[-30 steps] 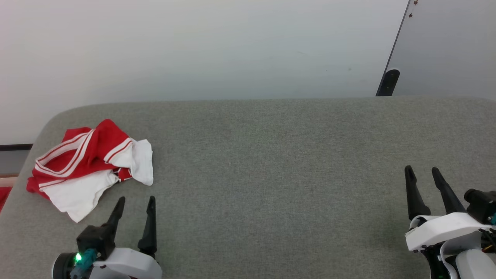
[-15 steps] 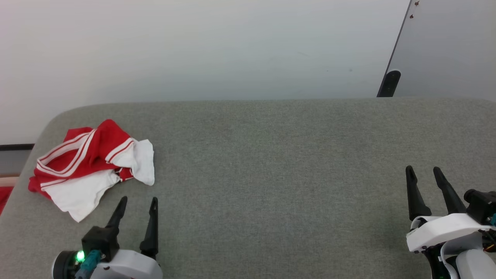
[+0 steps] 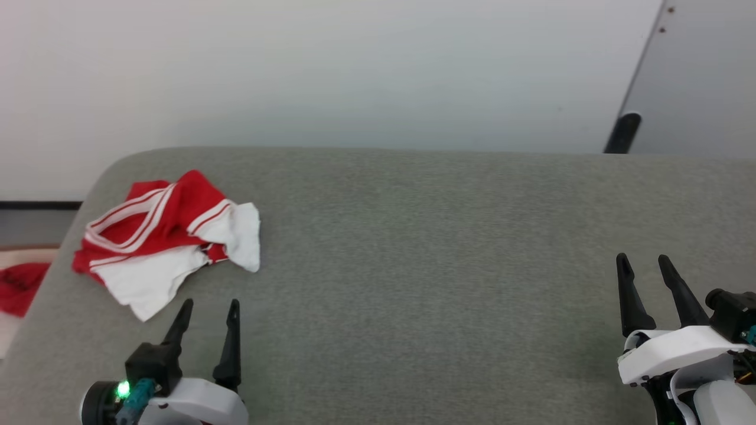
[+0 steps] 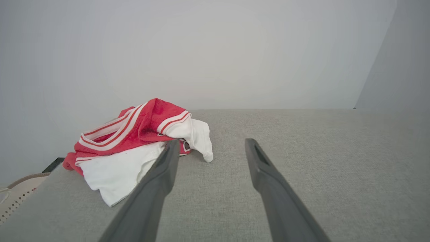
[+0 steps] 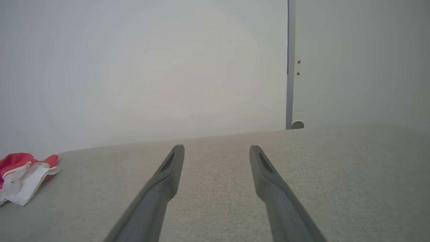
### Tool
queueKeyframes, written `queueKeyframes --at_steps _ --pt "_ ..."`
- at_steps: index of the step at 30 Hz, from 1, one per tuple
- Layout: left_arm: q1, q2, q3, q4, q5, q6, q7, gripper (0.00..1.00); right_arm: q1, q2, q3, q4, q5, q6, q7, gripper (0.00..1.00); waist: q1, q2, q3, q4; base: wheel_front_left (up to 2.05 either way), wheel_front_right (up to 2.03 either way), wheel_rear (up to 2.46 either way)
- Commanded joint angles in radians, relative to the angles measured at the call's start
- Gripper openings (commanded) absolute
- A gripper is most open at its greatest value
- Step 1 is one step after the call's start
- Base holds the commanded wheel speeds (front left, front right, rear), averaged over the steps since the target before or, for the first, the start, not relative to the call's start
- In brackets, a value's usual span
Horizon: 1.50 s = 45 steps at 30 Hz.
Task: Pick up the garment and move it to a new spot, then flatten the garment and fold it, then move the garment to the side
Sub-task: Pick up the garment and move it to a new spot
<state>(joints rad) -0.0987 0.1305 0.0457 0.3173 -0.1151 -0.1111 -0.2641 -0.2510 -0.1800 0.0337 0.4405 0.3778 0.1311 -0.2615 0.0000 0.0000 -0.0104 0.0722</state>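
Note:
The garment (image 3: 165, 239), a red jersey with white sleeves and striped trim, lies crumpled at the far left of the grey padded table (image 3: 413, 236). The left wrist view shows the garment (image 4: 134, 148) just ahead and left of the fingers; in the right wrist view the garment (image 5: 23, 174) sits far off to the left. My left gripper (image 3: 209, 304) stands open at the lower left, a short way in front of the cloth, holding nothing. Open and empty as well, my right gripper (image 3: 642, 260) rests at the lower right, far from the jersey.
A white wall rises behind the table. A dark post (image 3: 620, 133) and a grey panel (image 3: 703, 77) stand at the back right. Past the table's left edge, red cloth (image 3: 20, 286) lies in a light basket.
The head camera has turned left, so the whole picture shifted right. The garment has not moved on the table, and both grippers stay open where they were.

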Motion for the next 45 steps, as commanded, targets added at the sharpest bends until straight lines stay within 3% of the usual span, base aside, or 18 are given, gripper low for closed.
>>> queueKeyframes --at_steps 1,18,30,40,45 --pt "-0.012 -0.004 -0.001 0.007 0.003 0.005 -0.001 1.00 0.005 -0.003 -0.002 -0.004 0.009 -0.001 -0.005 1.00 0.0000 0.0000 0.003 0.055 0.00 0.00 0.00" --pt "-0.003 -0.020 0.020 0.025 -0.001 0.031 -0.001 1.00 -0.005 -0.006 0.085 0.015 0.017 -0.001 -0.005 1.00 0.0000 0.0000 0.009 0.440 0.00 0.00 0.00" --pt "0.103 -0.060 0.134 -0.128 -0.050 0.080 0.000 1.00 -0.197 -0.010 0.320 0.106 0.079 -0.001 0.001 1.00 0.0000 0.0000 0.070 0.478 -0.02 -0.02 -0.02" --pt "0.138 -0.075 0.118 -0.160 -0.036 0.092 -0.001 1.00 -0.211 -0.034 0.370 0.126 0.138 -0.001 -0.004 1.00 0.0000 0.0000 0.059 0.472 -0.10 -0.10 -0.10" --pt "0.095 -0.075 0.098 -0.139 -0.036 0.062 0.000 1.00 -0.172 -0.041 0.336 0.097 0.138 -0.001 -0.004 1.00 0.0000 0.0000 0.056 0.464 0.00 0.00 0.00"
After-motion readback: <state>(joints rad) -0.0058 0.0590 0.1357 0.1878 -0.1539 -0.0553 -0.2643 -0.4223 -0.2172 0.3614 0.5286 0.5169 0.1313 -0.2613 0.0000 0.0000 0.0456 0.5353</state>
